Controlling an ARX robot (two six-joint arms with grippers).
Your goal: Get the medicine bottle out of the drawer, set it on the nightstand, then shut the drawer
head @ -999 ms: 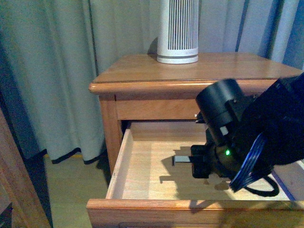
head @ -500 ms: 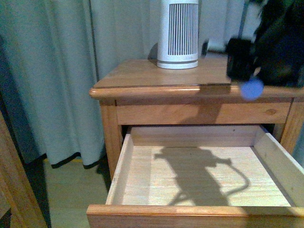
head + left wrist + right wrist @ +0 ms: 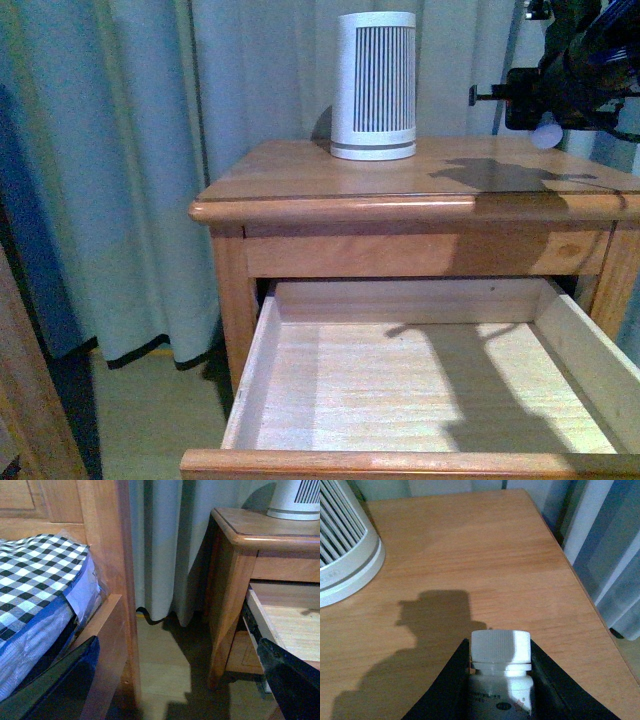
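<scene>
Medicine bottle (image 3: 500, 672) is gripped in my right hand (image 3: 501, 690), long axis along the fingers, above the nightstand (image 3: 470, 555). I'd lower it straight down. My left hand (image 3: 177, 680) hangs spread, well away.

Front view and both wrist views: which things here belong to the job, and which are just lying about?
Job: medicine bottle, held in the right gripper over the nightstand; drawer, pulled open.
Lying about: white slatted cylinder on the nightstand; curtain; checked bedding; bed frame post.
</scene>
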